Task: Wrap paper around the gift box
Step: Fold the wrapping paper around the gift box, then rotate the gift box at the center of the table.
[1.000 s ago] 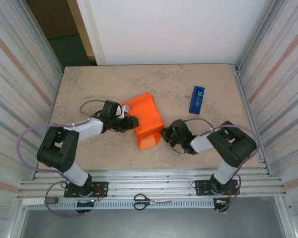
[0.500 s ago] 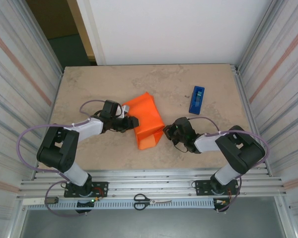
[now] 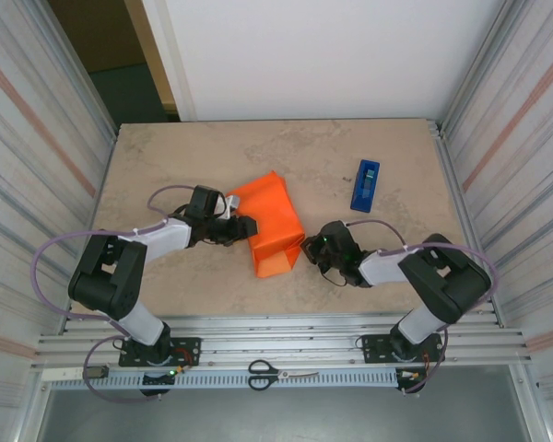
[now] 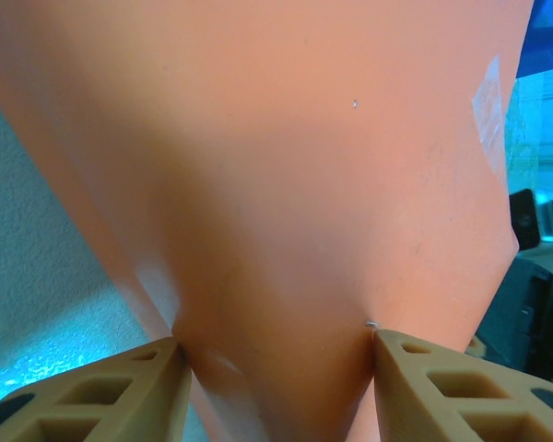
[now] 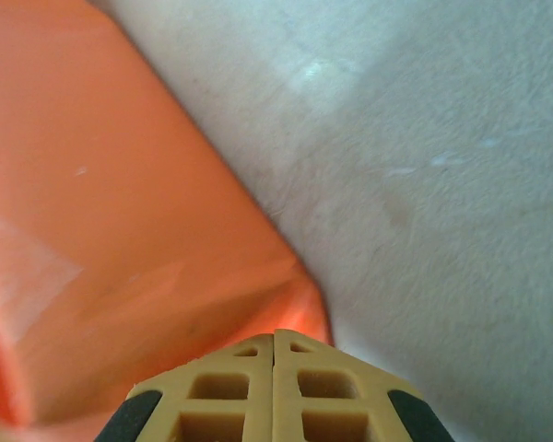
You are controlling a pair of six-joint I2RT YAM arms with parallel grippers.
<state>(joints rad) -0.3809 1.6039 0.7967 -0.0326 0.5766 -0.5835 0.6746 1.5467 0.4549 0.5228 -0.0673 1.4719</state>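
Two grippers tend the paper (image 3: 275, 219): we find the left gripper (image 3: 244, 226) clamped on its side and the right gripper (image 3: 306, 248) closed at its corner; press creases flat, firmly.

Count, table (image 3: 184, 157) and surrounds:
- paper (image 3: 272, 226), orange, folded: 1, mid-table.
- blue tape dispenser (image 3: 366, 184): 1, toward the far right corner.
- scissors (image 3: 281, 373): 1 pair, on the rail beyond the near edge.
- arms: 2, left arm (image 3: 120, 276) and right arm (image 3: 429, 276).
- grippers: 2, left gripper (image 3: 242, 226) and right gripper (image 3: 309, 247), two fingers each.
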